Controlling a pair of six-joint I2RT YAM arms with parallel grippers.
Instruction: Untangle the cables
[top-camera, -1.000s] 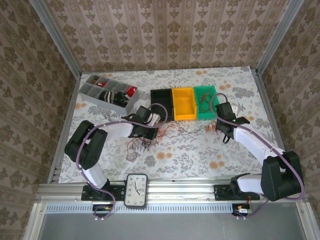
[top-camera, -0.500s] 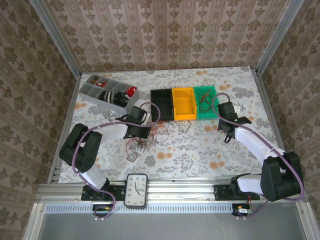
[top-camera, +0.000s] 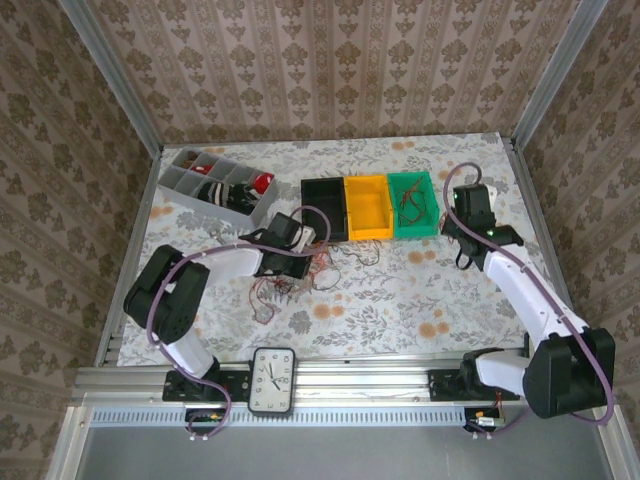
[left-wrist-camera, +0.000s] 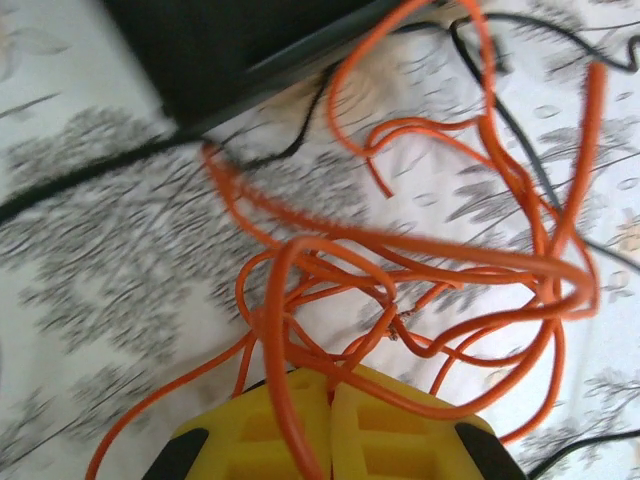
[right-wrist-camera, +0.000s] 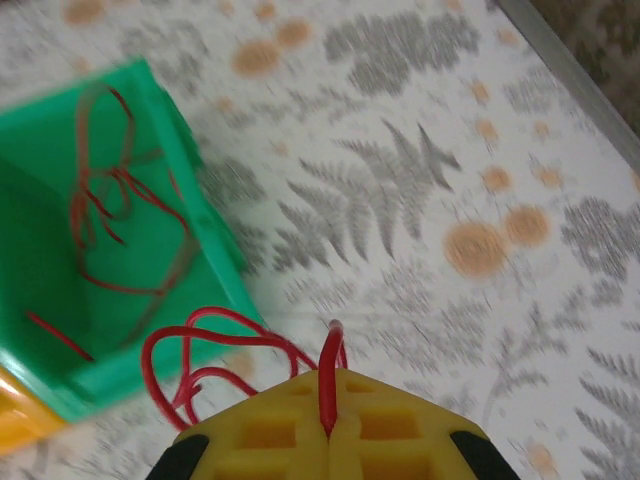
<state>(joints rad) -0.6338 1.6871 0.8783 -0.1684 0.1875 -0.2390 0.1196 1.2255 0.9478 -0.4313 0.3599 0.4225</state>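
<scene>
Left tool (left-wrist-camera: 330, 388) pinching orange cables (left-wrist-camera: 450, 255), right tool (right-wrist-camera: 329, 385) pinching red cable (right-wrist-camera: 331, 350) beside green bin (right-wrist-camera: 212, 238).

White arms (top-camera: 520, 297) with black joints, purple cables (top-camera: 545, 292) (yellow fingers (left-wrist-camera: 270, 430)).

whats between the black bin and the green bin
The yellow bin sits between the black bin and the green bin, all three side by side in one row, as the top view shows.
</scene>
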